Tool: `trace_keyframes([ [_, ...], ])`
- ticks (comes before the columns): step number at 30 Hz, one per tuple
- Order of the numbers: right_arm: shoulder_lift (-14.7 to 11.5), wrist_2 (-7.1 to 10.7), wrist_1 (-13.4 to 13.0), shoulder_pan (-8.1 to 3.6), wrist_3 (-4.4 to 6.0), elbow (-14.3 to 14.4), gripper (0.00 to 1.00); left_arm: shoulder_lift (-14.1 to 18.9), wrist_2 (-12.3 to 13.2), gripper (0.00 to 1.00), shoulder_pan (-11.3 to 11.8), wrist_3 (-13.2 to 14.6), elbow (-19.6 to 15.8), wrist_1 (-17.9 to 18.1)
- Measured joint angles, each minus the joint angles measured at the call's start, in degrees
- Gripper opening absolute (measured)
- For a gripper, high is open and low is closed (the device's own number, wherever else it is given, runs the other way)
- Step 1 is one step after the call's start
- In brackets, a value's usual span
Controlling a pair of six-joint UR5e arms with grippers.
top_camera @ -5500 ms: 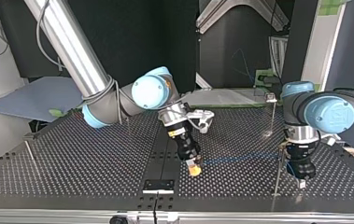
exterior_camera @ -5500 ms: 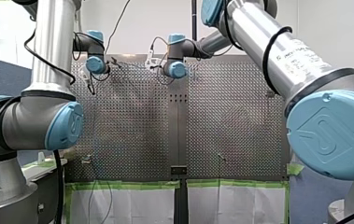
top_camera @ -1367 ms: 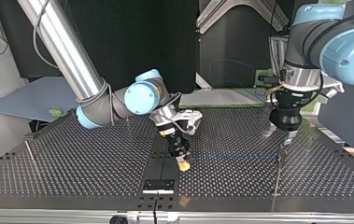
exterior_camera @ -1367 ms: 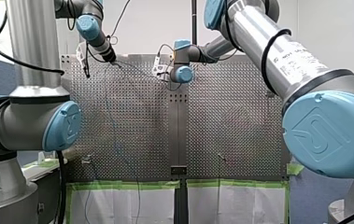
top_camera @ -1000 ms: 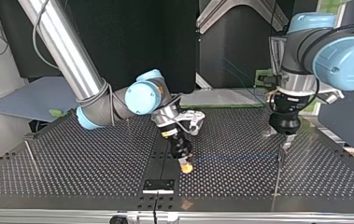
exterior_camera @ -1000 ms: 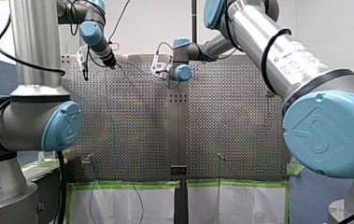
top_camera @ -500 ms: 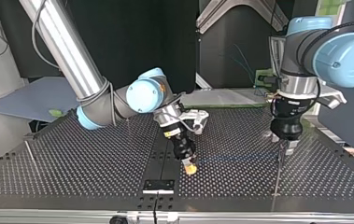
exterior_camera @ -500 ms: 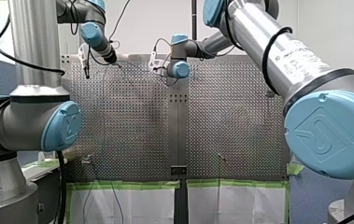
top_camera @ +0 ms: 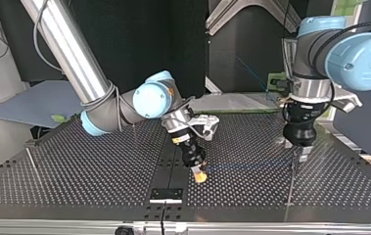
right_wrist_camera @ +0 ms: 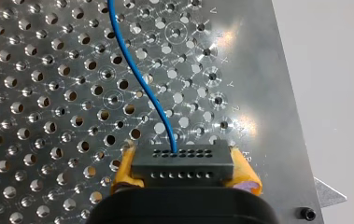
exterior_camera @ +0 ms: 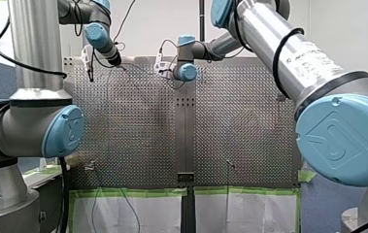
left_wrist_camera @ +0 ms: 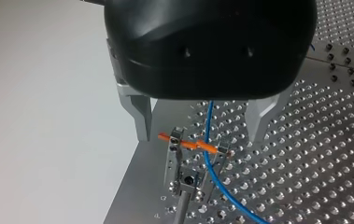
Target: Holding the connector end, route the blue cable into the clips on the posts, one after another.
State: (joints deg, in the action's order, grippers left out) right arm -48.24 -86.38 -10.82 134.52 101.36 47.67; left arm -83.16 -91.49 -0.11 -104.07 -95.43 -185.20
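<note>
Cable (left_wrist_camera: 207, 164), blue and thin, is the thing to watch here. One end sits in the dark connector (right_wrist_camera: 183, 162), which my right gripper (right_wrist_camera: 184, 176) pinches between its yellow pads (right_wrist_camera: 124, 169), low over the perforated table (right_wrist_camera: 34, 93). From there the line runs crosswise over the holes towards the top view's right, where my left gripper (left_wrist_camera: 198, 136) hangs over a clip (left_wrist_camera: 176, 154) on a thin post (left_wrist_camera: 182, 211). That gripper's metal fingers (left_wrist_camera: 140, 116) stand apart, one on each side of the clip and holding nothing. The cable comes down between them, crosses the clip's orange bar (left_wrist_camera: 198, 144) and trails off ahead over the table. Whether it is truly seated in the clip I cannot tell from here. I judge the coming move turns on this: the clip lies well apart from the connector, along the cable's own length, and my left arm is much the nearer to it.
</note>
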Motion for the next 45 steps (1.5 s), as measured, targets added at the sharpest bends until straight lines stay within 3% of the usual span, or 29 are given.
trace_keyframes([
  [15, 0.0, 0.07, 0.1, -0.02, 0.16, 0.0, 0.00, 0.0, 0.4, 1.00, -1.2, 0.5, 0.0, -0.2],
  [21, 0.0, 0.07, 0.3, -0.01, 0.42, 0.0, 0.00, 0.0, 2.0, 1.00, -2.7, 3.0, 0.0, -0.4],
  [28, 0.0, -0.02, 0.5, 0.16, 0.17, 0.0, 0.00, -0.7, 1.3, 1.00, -4.3, 7.2, 0.0, 0.3],
  [36, -0.1, -0.14, 0.4, 1.17, -0.15, -0.7, 0.00, -3.1, 1.1, 1.00, -6.2, 11.3, 0.2, 1.9],
  [45, -0.1, -0.15, 0.4, 1.90, -0.16, -1.1, 0.00, -5.0, -1.8, 1.00, -7.5, 11.5, 3.2, 3.1],
])
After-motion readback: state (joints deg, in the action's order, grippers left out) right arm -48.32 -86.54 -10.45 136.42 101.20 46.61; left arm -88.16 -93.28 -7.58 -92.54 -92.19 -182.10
